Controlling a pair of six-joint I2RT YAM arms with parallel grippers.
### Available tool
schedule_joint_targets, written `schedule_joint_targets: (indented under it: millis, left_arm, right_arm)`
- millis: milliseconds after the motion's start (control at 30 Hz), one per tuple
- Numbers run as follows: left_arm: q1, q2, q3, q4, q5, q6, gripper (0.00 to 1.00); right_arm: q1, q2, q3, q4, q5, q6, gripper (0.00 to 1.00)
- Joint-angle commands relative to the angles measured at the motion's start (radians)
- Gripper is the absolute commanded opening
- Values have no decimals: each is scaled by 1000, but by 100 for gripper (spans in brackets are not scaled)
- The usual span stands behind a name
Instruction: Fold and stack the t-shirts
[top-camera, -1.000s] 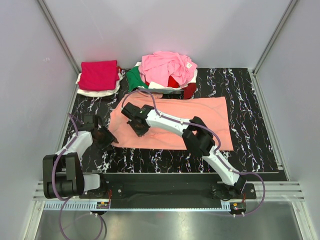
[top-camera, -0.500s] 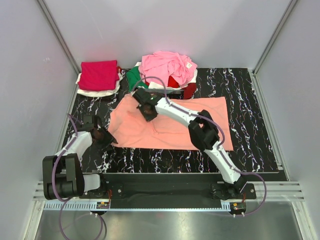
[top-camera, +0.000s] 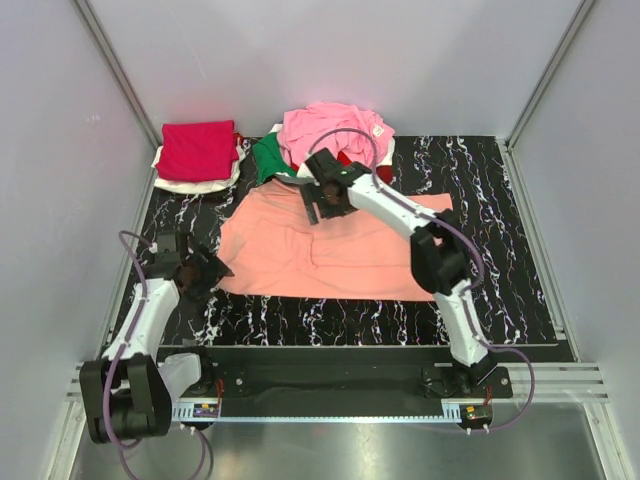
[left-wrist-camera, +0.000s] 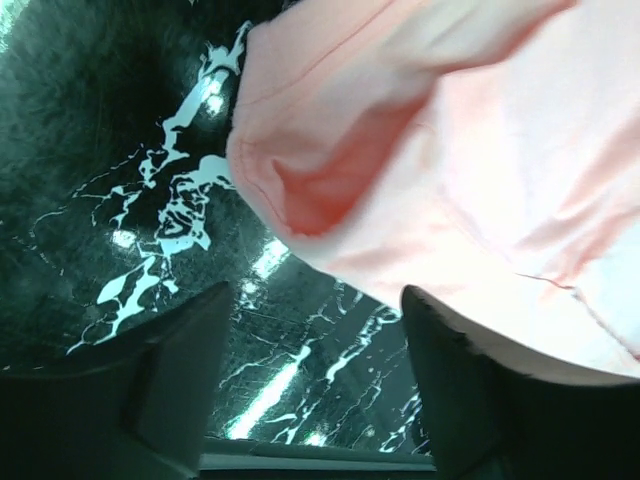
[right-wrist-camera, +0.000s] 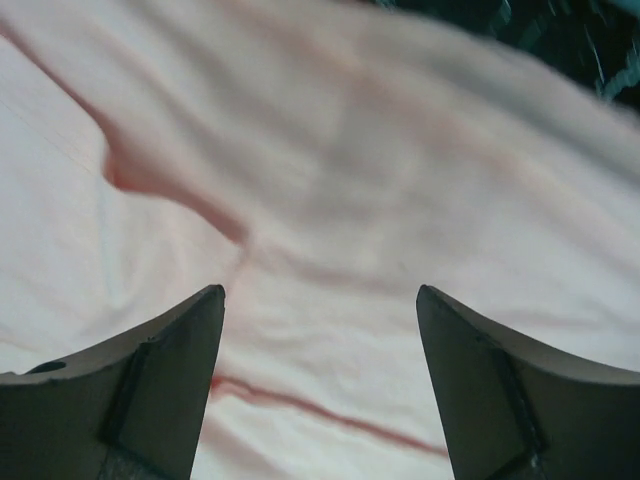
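The salmon-orange t-shirt (top-camera: 340, 255) lies spread on the marble mat (top-camera: 500, 260). My right gripper (top-camera: 328, 208) hovers over its far edge. In the right wrist view it (right-wrist-camera: 320, 300) is open, with only creased salmon cloth (right-wrist-camera: 330, 150) below. My left gripper (top-camera: 207, 274) sits at the shirt's near left corner. In the left wrist view it (left-wrist-camera: 315, 300) is open over bare mat (left-wrist-camera: 120, 150), and the shirt's corner (left-wrist-camera: 480, 150) lies just beyond the fingertips. A folded crimson t-shirt (top-camera: 197, 148) lies on a white one (top-camera: 190, 185) at the back left.
A loose heap at the back centre holds a pink shirt (top-camera: 330, 130), a green one (top-camera: 268, 155) and a red one (top-camera: 378, 178), right behind my right gripper. Grey walls close in the left, far and right sides.
My right gripper has moved from the shirt's left part towards the far edge, pulling cloth with it, and has opened. My left gripper has opened wider beside the shirt's corner.
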Motion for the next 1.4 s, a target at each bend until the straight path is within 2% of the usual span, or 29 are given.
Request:
schedule_joint_targets:
  millis: [0, 33, 100, 133, 200, 233, 300, 433, 533, 800, 1100, 1133, 1200, 1233, 1300, 1333, 1367]
  left_arm:
    - [5, -96, 46, -20, -92, -11, 77]
    - [5, -113, 43, -20, -105, -12, 77]
    - [8, -112, 33, -8, -125, -12, 78]
    - [10, -97, 28, 1, -125, -12, 78]
    - [13, -75, 0, 44, -126, -14, 76]
    - [13, -51, -10, 65, -120, -15, 75]
    - [13, -15, -38, 128, -119, -20, 73]
    - [15, 38, -50, 206, -141, -25, 71]
    - [16, 75, -47, 233, -146, -26, 67]
    - [21, 141, -47, 285, -125, -32, 58]
    - [25, 157, -33, 294, -117, -20, 53]
    - [27, 161, -33, 297, -115, -20, 53]
    - [27, 169, -33, 308, -108, -23, 51]
    - [27, 169, -37, 314, -103, -23, 49]
    - [28, 164, -37, 325, -96, -23, 41]
    - [27, 163, -32, 325, -94, -23, 29]
    - [27, 155, -27, 320, -89, -23, 20]
  right_arm:
    - [-103, -304, -243, 33, 5, 156, 85]
    - [-135, -439, -423, 67, -7, 203, 85]
    - [-256, -568, -599, 87, -50, 344, 86]
    - [-304, -692, -773, 110, -69, 384, 86]
    - [-419, -809, -938, 142, -135, 478, 86]
    - [-451, -915, -1083, 172, -171, 527, 86]
    - [-519, -1050, -1253, 199, -205, 573, 85]
    - [-620, -1182, -1431, 239, -213, 655, 83]
    - [-727, -1183, -1475, 243, -224, 630, 80]
    - [-851, -1216, -1530, 182, -164, 641, 76]
    - [-883, -1157, -1599, 298, -144, 673, 55]
    - [-889, -1123, -1594, 321, -147, 659, 45]
    - [-892, -1074, -1584, 340, -165, 650, 33]
    - [-894, -1063, -1585, 355, -190, 636, 21]
    - [-895, -1037, -1585, 383, -211, 627, 11]
    - [-898, -1034, -1585, 392, -239, 612, 0]
    - [-900, -1034, -1582, 397, -250, 606, 0]
